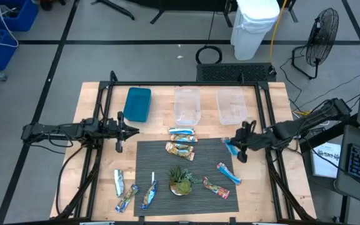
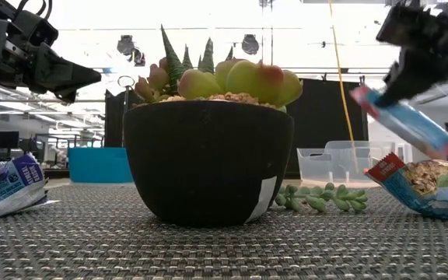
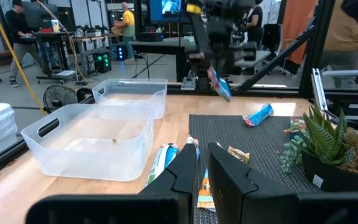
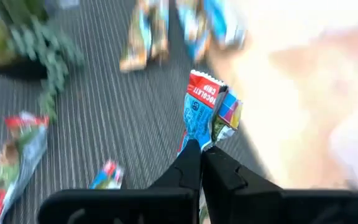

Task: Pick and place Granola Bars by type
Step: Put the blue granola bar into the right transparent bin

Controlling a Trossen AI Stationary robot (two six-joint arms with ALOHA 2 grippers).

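Note:
My right gripper point(image 1: 235, 149) is shut on a blue-and-red granola bar point(image 4: 207, 118) in the air above the right edge of the dark mat point(image 1: 161, 156). The other bars lie flat. A silvery-blue one point(image 1: 182, 132) and two tan ones point(image 1: 180, 150) are at the mat's far side. Two more point(image 1: 228, 173) point(image 1: 215, 187) are on its right part. Three point(image 1: 119, 181) point(image 1: 127, 199) point(image 1: 149, 195) lie near the mat's near left corner. My left gripper point(image 1: 133, 131) hovers nearly shut over the table's left side and touches nothing. My right gripper pinches the blue-and-red bar by one end of its wrapper point(image 4: 199, 142) between its two fingertips. The bar point(image 2: 407, 120) is lifted clear of the mat. In the low view it slants down and away from the fingers.
A blue bin point(image 1: 137, 104) and two clear bins point(image 1: 187, 105) point(image 1: 232, 105) stand along the table's far side. A potted plant point(image 1: 181, 180) sits on the mat's near middle, with a thin white stick point(image 1: 153, 178) to its left. People move in the room beyond.

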